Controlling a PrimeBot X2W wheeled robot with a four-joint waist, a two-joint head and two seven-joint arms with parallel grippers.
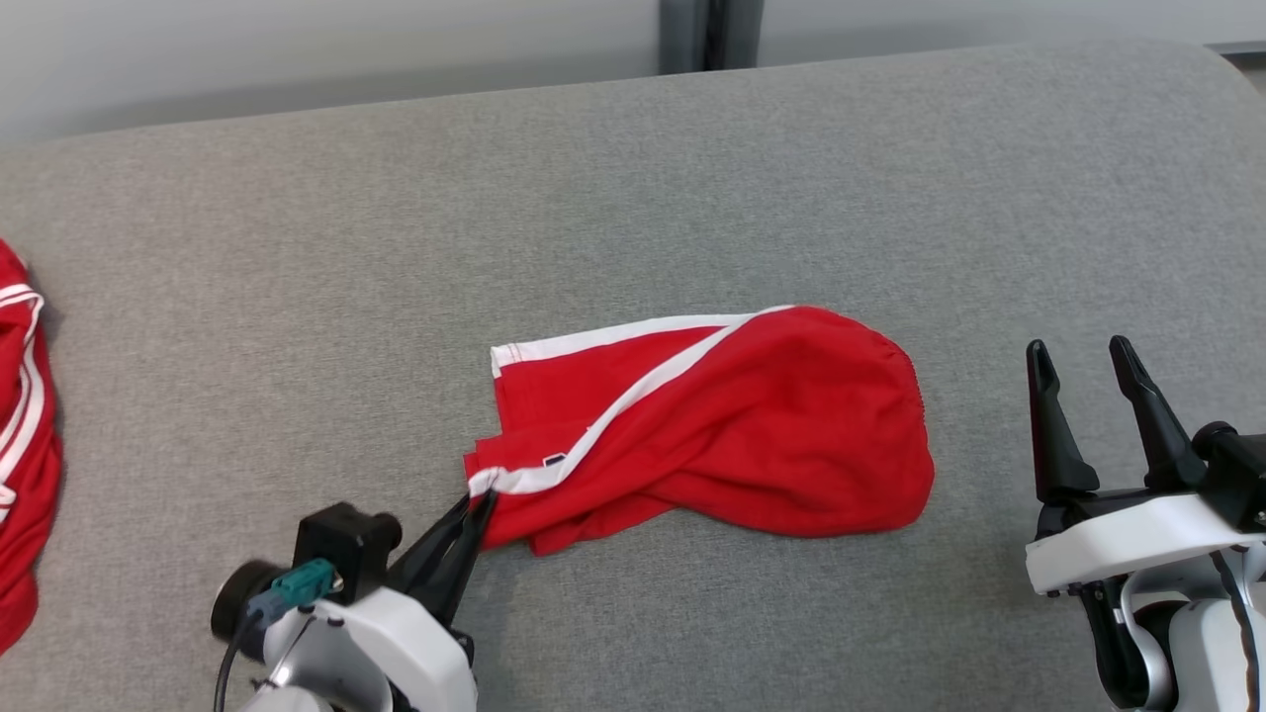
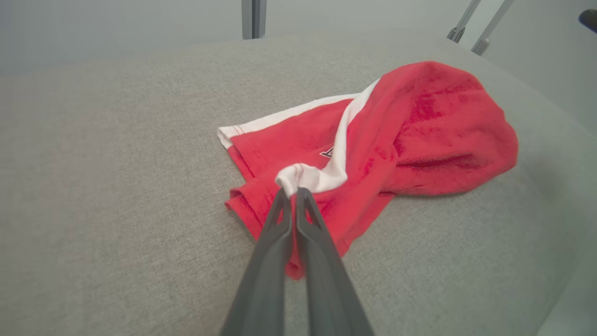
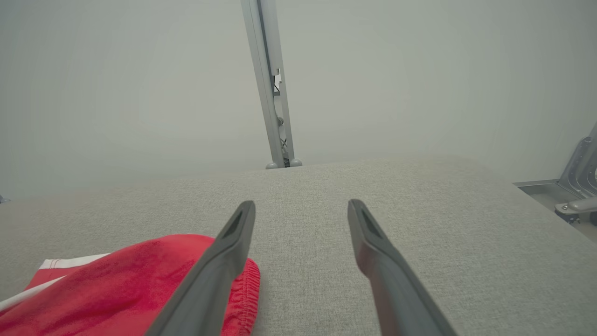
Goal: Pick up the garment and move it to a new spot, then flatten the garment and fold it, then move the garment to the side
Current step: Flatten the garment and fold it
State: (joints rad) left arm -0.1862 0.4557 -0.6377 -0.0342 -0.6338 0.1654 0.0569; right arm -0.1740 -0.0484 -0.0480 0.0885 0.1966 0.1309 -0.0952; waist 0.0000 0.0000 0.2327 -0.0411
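A red garment (image 1: 752, 435) with white stripes lies crumpled in the middle of the grey padded surface (image 1: 633, 198). My left gripper (image 1: 482, 502) is shut on its near-left corner, pinching the white-trimmed edge. In the left wrist view the gripper (image 2: 294, 192) has the white hem bunched at its tips, and the garment (image 2: 419, 135) spreads away to the right. My right gripper (image 1: 1080, 351) stands open to the right of the garment, apart from it. In the right wrist view the gripper (image 3: 301, 205) has nothing between its fingers, and the garment's elastic edge (image 3: 140, 284) lies at the lower left.
Another red garment (image 1: 25, 435) with white stripes lies at the far left edge of the surface. A pale wall runs behind the surface, with a grey post (image 1: 707, 35) at the back middle. A metal frame (image 3: 576, 186) shows past the surface's right end.
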